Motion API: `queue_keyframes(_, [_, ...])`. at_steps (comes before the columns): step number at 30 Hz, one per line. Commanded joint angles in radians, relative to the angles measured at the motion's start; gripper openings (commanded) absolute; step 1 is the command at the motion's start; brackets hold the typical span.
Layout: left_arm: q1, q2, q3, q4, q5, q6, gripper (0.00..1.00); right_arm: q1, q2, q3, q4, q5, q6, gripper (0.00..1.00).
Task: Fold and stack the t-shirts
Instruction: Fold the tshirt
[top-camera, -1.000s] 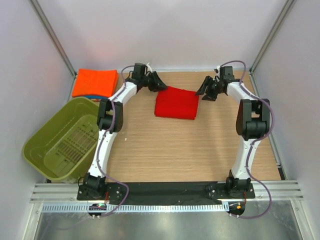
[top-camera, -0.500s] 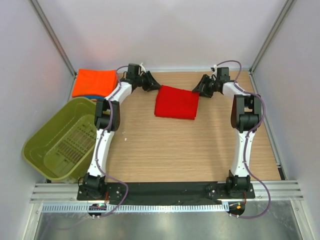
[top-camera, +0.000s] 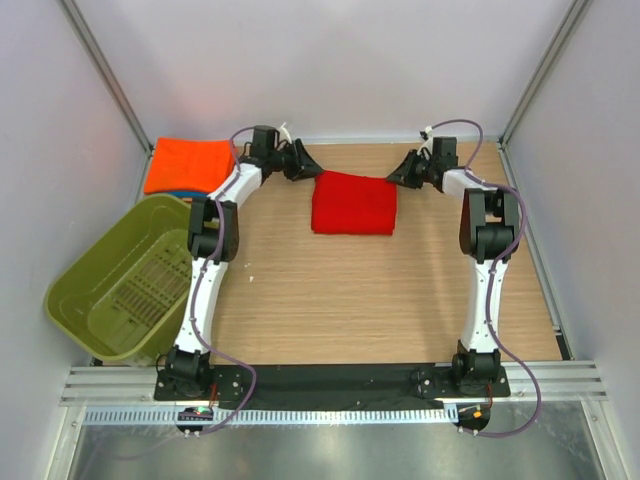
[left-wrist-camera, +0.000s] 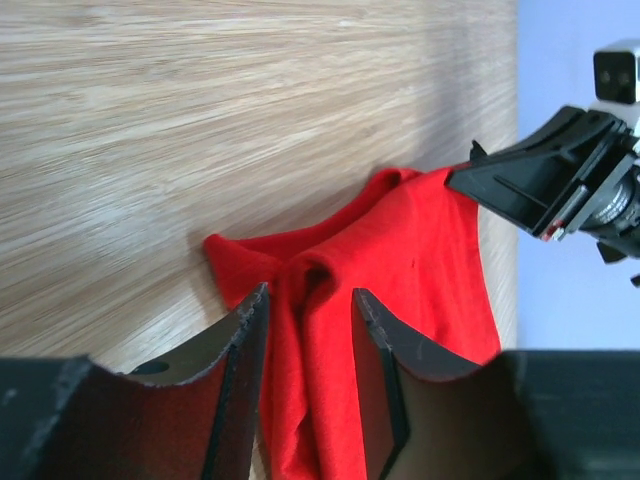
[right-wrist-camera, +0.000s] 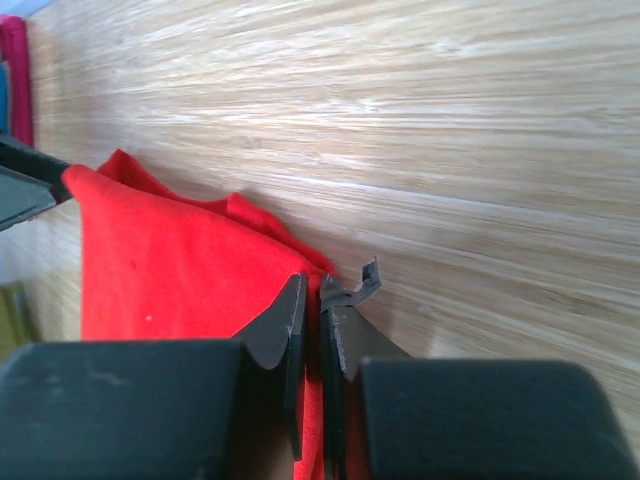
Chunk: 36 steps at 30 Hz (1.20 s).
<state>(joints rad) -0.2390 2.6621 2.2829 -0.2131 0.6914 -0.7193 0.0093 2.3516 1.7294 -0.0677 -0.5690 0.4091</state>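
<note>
Over at the far middle of the table (top-camera: 380, 300) now: a red t-shirt (top-camera: 353, 203), folded into a tidy rectangle and lying flat on the wood. Pinching its far right corner with the right gripper (right-wrist-camera: 312, 290), jaws squeezed almost together on a thin edge of cloth. Straddling the far left corner with the left gripper (left-wrist-camera: 308, 300), jaws apart, a raised ridge of fabric between them but not nipped.

Expect light, soft, floppy stuff here: no stiffness at all, ready to sag and unfold the instant only one layer gets lifted. Not fragile, not slippery either, but thin, so easy to catch just the top ply. Best to take hold low at both far corners, biting through every layer, and to lift level and together.

Waiting off to the far left, beside the green basket (top-camera: 75, 290): an orange t-shirt (top-camera: 190, 163), folded, with a sliver of blue t-shirt (top-camera: 178, 191) peeping out beneath.
</note>
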Motion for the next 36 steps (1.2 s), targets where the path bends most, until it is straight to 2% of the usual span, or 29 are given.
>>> queue_keyframes(1, [0.004, -0.013, 0.026, 0.073, 0.091, 0.060, 0.41, 0.003, -0.043, 0.019, 0.129, -0.055, 0.013, 0.05])
queue_keyframes(5, [0.004, -0.010, 0.026, 0.118, 0.141, 0.070, 0.43, 0.003, -0.014, 0.059, 0.076, -0.074, 0.011, 0.05])
queue_keyframes(9, [0.006, -0.004, 0.027, 0.113, 0.128, 0.109, 0.45, 0.004, -0.009, 0.061, 0.074, -0.089, 0.008, 0.07])
queue_keyframes(11, [0.006, -0.002, 0.026, 0.110, 0.125, 0.130, 0.45, 0.004, 0.001, 0.081, 0.045, -0.120, 0.004, 0.16])
queue_keyframes(12, [0.004, -0.001, 0.026, 0.104, 0.122, 0.139, 0.45, 0.003, 0.008, 0.102, 0.030, -0.121, -0.003, 0.29])
queue_keyframes(14, [0.006, -0.001, 0.023, 0.098, 0.106, 0.152, 0.44, 0.003, 0.017, 0.116, -0.015, -0.115, -0.029, 0.42])
queue_keyframes(15, [0.004, 0.004, 0.024, 0.096, 0.102, 0.159, 0.43, 0.003, 0.017, 0.119, -0.026, -0.102, -0.035, 0.52])
queue_keyframes(16, [0.006, 0.004, 0.024, 0.093, 0.096, 0.161, 0.43, 0.004, 0.018, 0.119, -0.038, -0.098, -0.033, 0.54])
queue_keyframes(20, [0.003, 0.024, 0.029, 0.092, 0.091, 0.144, 0.40, 0.004, 0.021, 0.114, -0.070, -0.104, -0.026, 0.57])
queue_keyframes(23, [-0.003, 0.028, 0.015, 0.089, 0.109, 0.126, 0.29, 0.003, 0.012, 0.098, -0.099, -0.106, -0.029, 0.56])
queue_keyframes(27, [-0.008, 0.003, -0.032, 0.089, 0.116, 0.127, 0.07, 0.003, -0.018, 0.044, -0.109, -0.100, -0.021, 0.54])
queue_keyframes(29, [-0.008, -0.016, -0.074, 0.089, 0.108, 0.120, 0.00, 0.003, -0.049, 0.018, -0.113, -0.103, -0.015, 0.54])
queue_keyframes(36, [-0.022, -0.132, -0.271, 0.089, 0.097, 0.112, 0.00, 0.020, -0.205, -0.215, -0.077, -0.075, 0.013, 0.52])
